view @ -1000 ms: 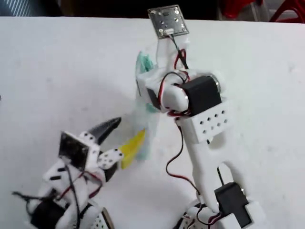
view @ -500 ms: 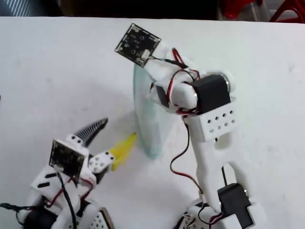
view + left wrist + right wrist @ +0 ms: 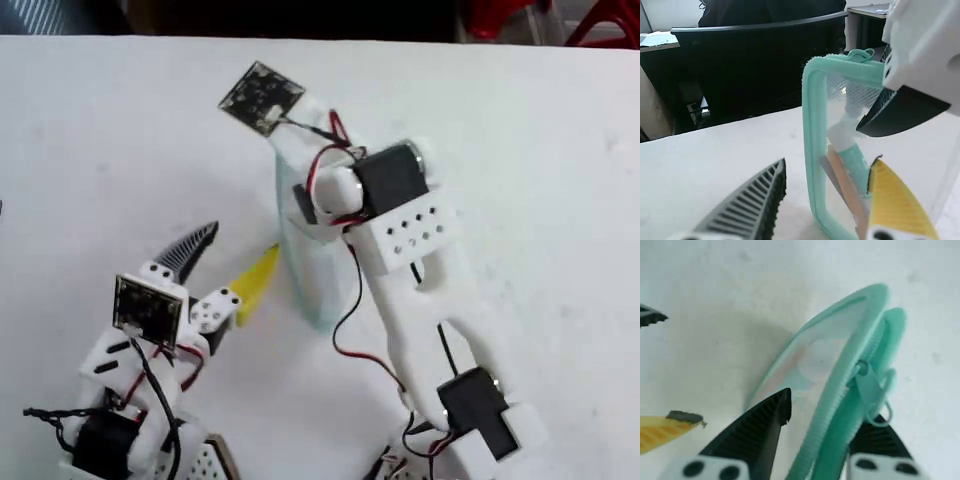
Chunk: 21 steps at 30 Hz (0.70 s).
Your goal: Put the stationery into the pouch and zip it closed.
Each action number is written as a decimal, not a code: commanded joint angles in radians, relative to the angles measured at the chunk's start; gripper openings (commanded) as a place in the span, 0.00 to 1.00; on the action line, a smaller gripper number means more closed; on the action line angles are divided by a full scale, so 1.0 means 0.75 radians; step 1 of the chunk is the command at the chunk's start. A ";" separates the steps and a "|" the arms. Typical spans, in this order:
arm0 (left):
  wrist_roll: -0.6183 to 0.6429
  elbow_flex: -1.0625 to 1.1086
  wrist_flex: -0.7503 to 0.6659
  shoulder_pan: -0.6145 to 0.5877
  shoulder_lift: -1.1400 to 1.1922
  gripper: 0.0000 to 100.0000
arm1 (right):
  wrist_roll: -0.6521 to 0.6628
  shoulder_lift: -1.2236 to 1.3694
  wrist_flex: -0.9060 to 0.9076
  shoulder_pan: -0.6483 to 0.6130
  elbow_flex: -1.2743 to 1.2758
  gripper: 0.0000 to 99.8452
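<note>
The pouch now stands on edge at the centre of the high view, pinched between the fingers of the right tool. A second ago it already stood on edge at about the same place. The right arm has swung its wrist from the top centre toward the upper left, keeping the pouch upright.

The left tool has drawn back a little toward the upper left. Its yellow finger, which overlapped the pouch a second ago, now has only its tip just beside the pouch's edge, and its fingers are spread wide and hold nothing.

Through the clear wall, stationery shows inside, so the filling step looks done, or nearly. The zip slider sits partway along the teal edge, and the two edges seem to part beyond it. Zipping therefore appears to be the work left, with the pouch held above the tabletop for the free tool.
</note>
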 commanded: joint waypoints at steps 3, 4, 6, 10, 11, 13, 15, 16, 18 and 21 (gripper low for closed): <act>-0.010 0.039 -0.076 -0.009 0.007 0.26 | 0.000 -0.015 0.013 0.007 -0.035 0.01; -0.010 0.057 -0.100 -0.009 0.007 0.26 | 0.037 -0.015 0.015 0.040 -0.061 0.03; -0.010 0.086 -0.145 -0.009 0.007 0.26 | 0.211 -0.028 0.015 0.107 -0.129 0.02; -0.008 0.094 -0.153 -0.009 0.007 0.26 | 0.589 -0.124 0.024 0.167 -0.164 0.02; -0.008 0.094 -0.153 -0.009 0.007 0.26 | 0.687 -0.159 0.026 0.167 -0.147 0.02; -0.008 0.094 -0.160 -0.009 0.007 0.26 | 0.874 -0.238 0.026 0.150 -0.098 0.02; -0.008 0.094 -0.162 -0.009 0.007 0.26 | 1.019 -0.322 0.026 0.136 -0.045 0.02; -0.010 0.092 -0.162 -0.009 0.007 0.26 | 1.074 -0.363 0.026 0.132 -0.014 0.02; -0.010 0.092 -0.162 -0.007 0.007 0.26 | 1.160 -0.433 0.026 0.128 0.043 0.02; -0.010 0.057 -0.129 -0.003 0.007 0.26 | 1.264 -0.529 0.028 0.128 0.141 0.02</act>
